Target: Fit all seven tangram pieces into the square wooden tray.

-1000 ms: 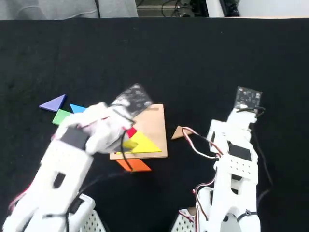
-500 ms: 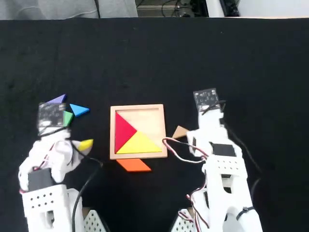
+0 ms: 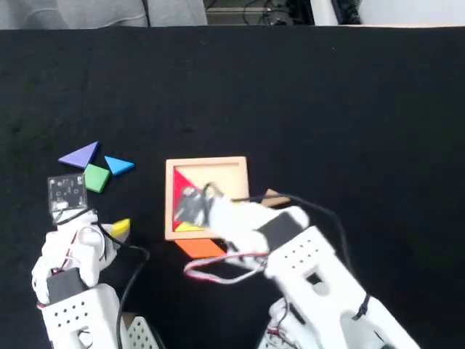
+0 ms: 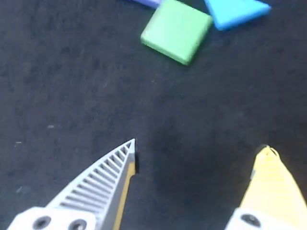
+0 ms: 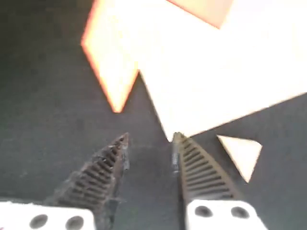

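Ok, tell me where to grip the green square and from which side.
Come straight down from above and close on two opposite edges of the green square. It lies flat, so only its thin sides offer hold. The blue triangle sits close by one corner; probably stay off that end.

The square wooden tray lies flat, holding a red triangle and a mostly hidden yellow piece. An orange parallelogram lies just off its near edge and a tan triangle beside its right edge. Well to its left cluster a purple triangle, a green square and a blue triangle.
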Motion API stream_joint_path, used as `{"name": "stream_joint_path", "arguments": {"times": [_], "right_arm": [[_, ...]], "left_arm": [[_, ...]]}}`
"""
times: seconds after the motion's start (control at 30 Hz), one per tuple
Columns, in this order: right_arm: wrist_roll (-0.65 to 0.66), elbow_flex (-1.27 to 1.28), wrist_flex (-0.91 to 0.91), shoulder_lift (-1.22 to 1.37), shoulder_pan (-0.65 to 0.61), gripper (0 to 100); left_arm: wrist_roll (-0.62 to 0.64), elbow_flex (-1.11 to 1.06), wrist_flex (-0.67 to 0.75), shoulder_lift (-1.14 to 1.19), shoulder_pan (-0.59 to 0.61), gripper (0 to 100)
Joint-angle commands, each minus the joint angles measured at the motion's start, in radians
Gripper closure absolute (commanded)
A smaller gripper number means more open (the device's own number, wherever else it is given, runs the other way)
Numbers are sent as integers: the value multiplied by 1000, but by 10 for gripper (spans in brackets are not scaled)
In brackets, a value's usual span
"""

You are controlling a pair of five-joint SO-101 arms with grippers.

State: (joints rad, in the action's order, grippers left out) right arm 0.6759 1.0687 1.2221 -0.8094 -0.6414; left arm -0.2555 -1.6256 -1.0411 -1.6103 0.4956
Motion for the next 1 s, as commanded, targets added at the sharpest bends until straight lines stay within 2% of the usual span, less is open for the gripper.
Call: {"name": "stream_joint_path", "arguments": {"times": [0.0, 0.1, 0.23, 0.43, 0.7, 0.97], "right_arm": [[9, -65, 40, -21, -127, 897], [5, -51, 34, -18, -199, 861], [12, -48, -11, -18, -204, 815], [69, -30, -83, 25, -207, 815], [74, -51, -255, 326, -207, 815], [74, -105, -267, 484, -238, 815]], "left_arm": [[-3, -24, -9, -94, 114, 626], [-77, -28, -87, -155, 131, 626], [-152, -33, -180, -221, 87, 626], [-153, -31, -181, -213, 88, 626], [-153, -33, -166, -213, 119, 626], [-153, -35, -163, -213, 117, 626]]}}
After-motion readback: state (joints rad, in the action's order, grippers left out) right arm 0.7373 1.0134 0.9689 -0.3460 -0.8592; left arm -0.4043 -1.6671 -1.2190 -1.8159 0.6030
